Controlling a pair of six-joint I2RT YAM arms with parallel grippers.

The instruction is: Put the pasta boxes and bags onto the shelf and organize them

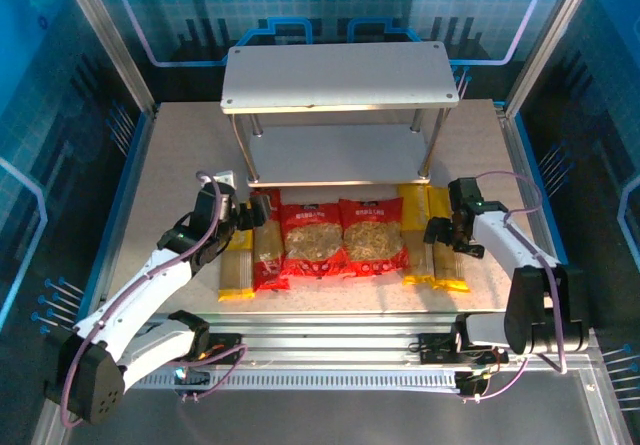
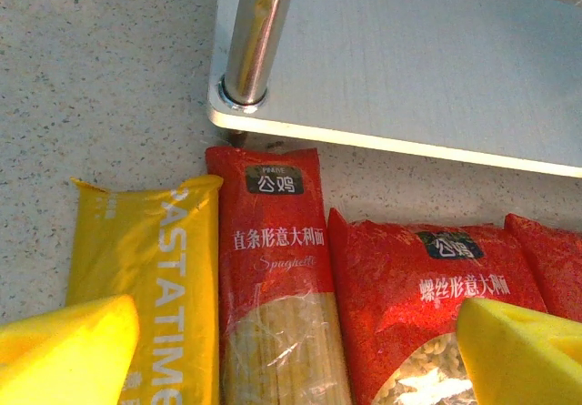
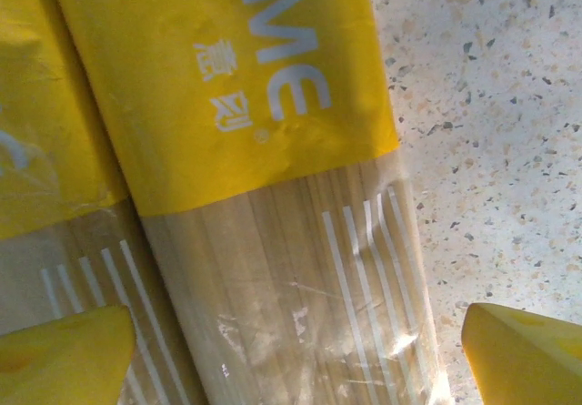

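Both pairs of fingers stand apart: the left gripper [image 2: 298, 337] over the red spaghetti pack [image 2: 273, 268], the right gripper [image 3: 300, 346] over a yellow pack [image 3: 264, 123]. Between them lie the bags [image 1: 312, 235], just before the shelf [image 1: 340, 75]

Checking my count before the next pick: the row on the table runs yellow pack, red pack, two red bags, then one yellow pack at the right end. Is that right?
No: the right end holds two yellow packs, not one: an inner yellow pack and an outer yellow pack, side by side in the top external view. The rest stands: left yellow pack, red pack, red bags.
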